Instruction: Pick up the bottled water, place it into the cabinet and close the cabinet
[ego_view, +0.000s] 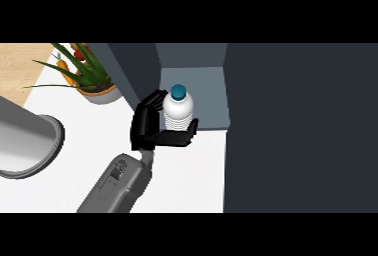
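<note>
Bottled water (178, 108), upright with its long axis vertical, held in the curled fingers and thumb of the one visible hand (153, 131) at the threshold of the open cabinet (198, 90), whose interior lies directly ahead

White bottled water (177, 111) with teal cap is held upright in the hand at the threshold of the open cabinet (207, 90).

A kitchen: white counter (188, 170), dark cabinet (295, 125), potted plant (88, 75), steel pot (26, 145).
</note>
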